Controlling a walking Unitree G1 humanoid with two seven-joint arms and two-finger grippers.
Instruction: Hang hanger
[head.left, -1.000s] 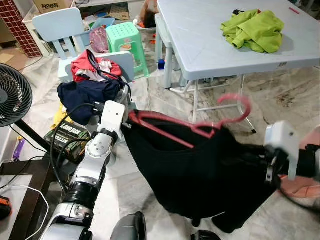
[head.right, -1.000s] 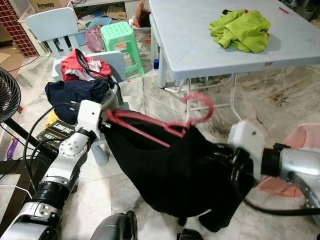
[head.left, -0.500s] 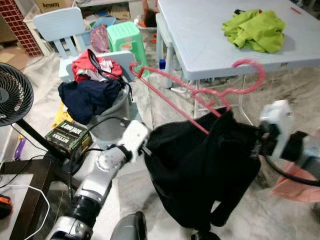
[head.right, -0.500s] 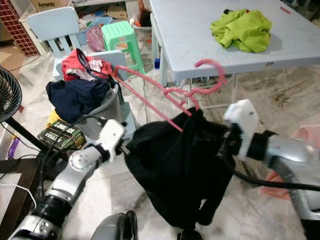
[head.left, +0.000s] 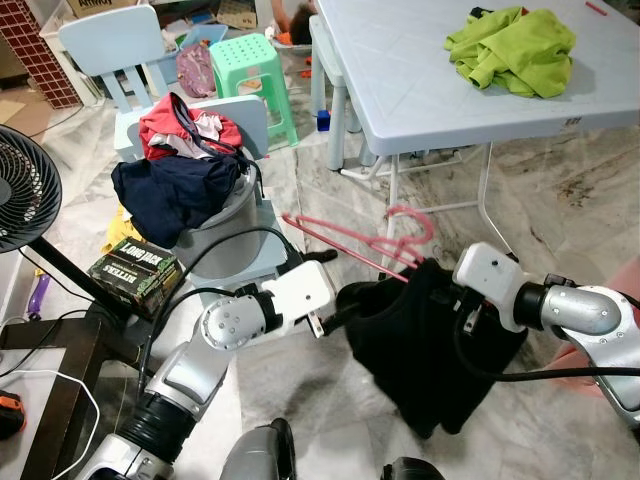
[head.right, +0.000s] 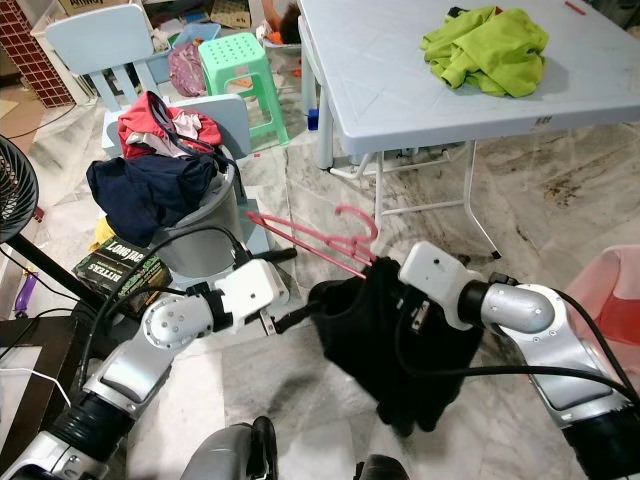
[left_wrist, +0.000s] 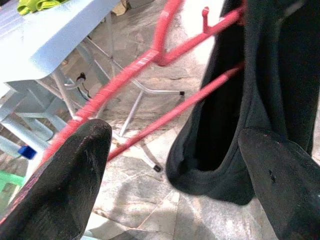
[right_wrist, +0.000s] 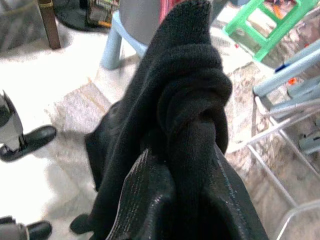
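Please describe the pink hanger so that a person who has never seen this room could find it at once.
Start from the big pale blue table with the green garment on top. On the marble floor in front of it, the robot's right gripper holds up a black garment. The pink hanger sticks out of its top: the one thin pink frame with a curved hook.

Black garment (right_wrist: 185, 115) — bunched in right tool (right_wrist: 165, 200)
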